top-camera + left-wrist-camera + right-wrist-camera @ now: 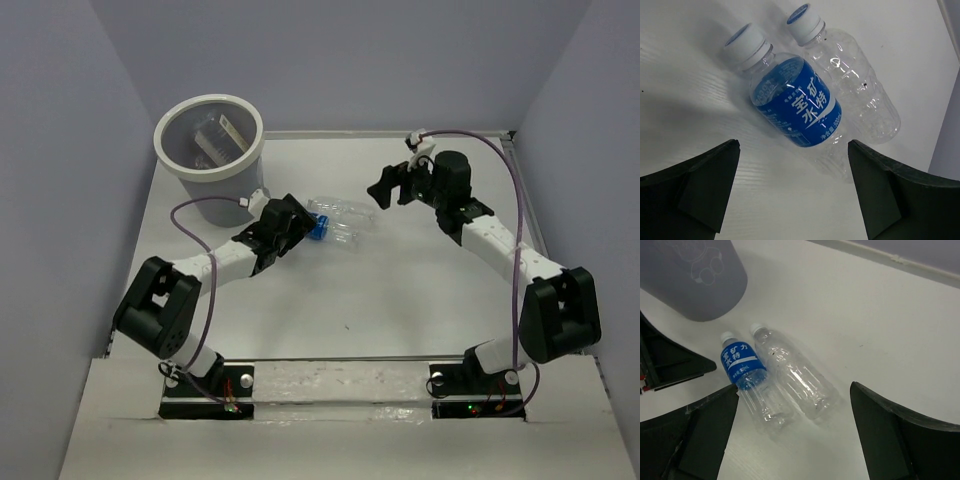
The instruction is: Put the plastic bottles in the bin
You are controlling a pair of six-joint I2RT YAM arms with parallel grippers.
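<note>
White counter, pale walls. Left claw is spread wide and empty, poised over the blue-labelled bottle, which lies on its side. A plain bottle lies hard beside it. A finger landing between them could pinch both or roll one away. Right claw hangs open, empty. The bin stands near.

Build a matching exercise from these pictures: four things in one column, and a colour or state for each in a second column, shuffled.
Things
1. blue-label bottle
2. plain bottle
3. bin
4. right end effector

States
A. grey with a white rim, upright, bottles inside
B. lying on its side, white cap, printed band around it
C. black, open, holding nothing
D. lying on its side, white cap, clear all over

Pairs: 1-B, 2-D, 3-A, 4-C
</note>
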